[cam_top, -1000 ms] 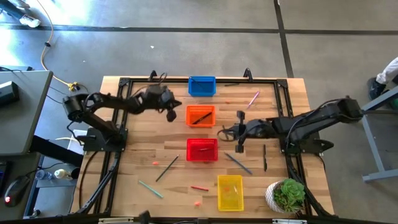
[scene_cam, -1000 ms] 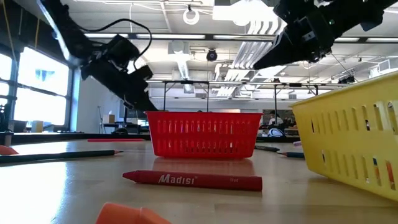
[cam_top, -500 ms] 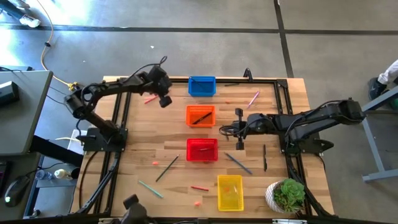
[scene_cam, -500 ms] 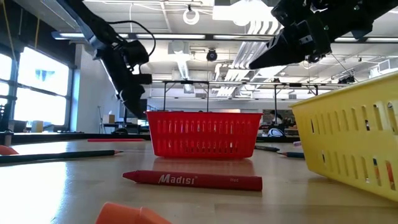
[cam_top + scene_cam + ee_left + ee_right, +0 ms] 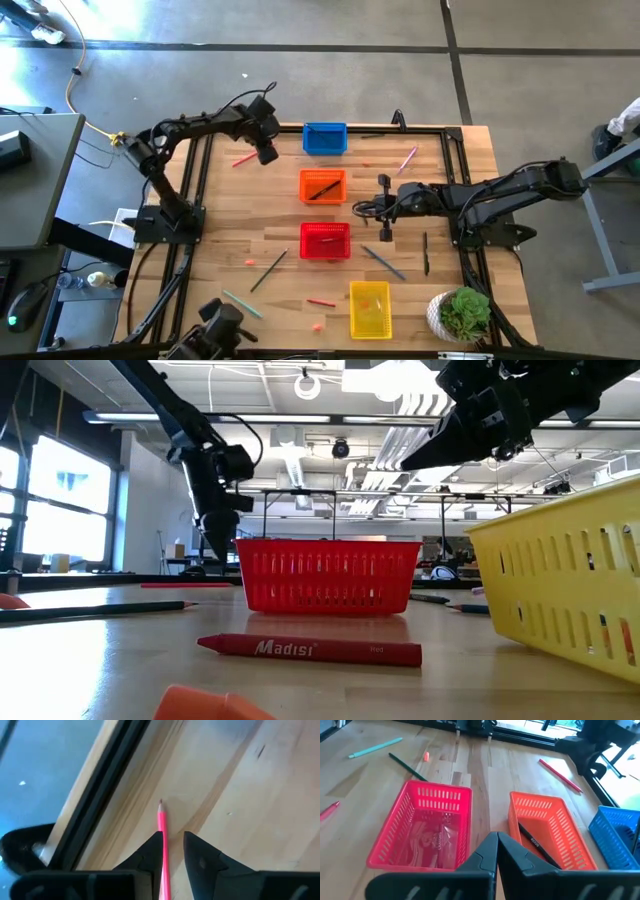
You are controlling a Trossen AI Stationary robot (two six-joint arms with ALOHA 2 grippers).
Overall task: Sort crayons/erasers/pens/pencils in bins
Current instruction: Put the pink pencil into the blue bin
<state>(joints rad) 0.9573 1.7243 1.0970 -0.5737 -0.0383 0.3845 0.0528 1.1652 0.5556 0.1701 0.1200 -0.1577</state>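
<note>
— High view: how far along was sorting?
— Barely; most sticks lay loose on the counter (image 5: 220,250). Left claw (image 5: 170,845) was parted astride a pink pencil (image 5: 162,822); right claw (image 5: 496,847) was clenched, empty, near the 4 bins (image 5: 325,186).

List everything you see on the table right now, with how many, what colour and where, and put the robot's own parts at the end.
Blue bin: one, far middle of the table.
Orange bin: one, just nearer than the blue one, one dark stick inside.
Red bin: one, centre.
Yellow bin: one, near edge.
Pink pencil: one, far left, under the left gripper.
Purple stick: one, far right.
Dark sticks: four; dark pencil left of the red bin, grey stick to its right, black pen farther right, another by the far edge right of the blue bin.
Teal stick: one, near left.
Red crayon: one, left of the yellow bin.
Erasers: two, orange-red, near left.
Potted plant: one, green, near right corner.
Left gripper: open, straddling the pink pencil.
Right gripper: shut, right of the red bin.
</note>
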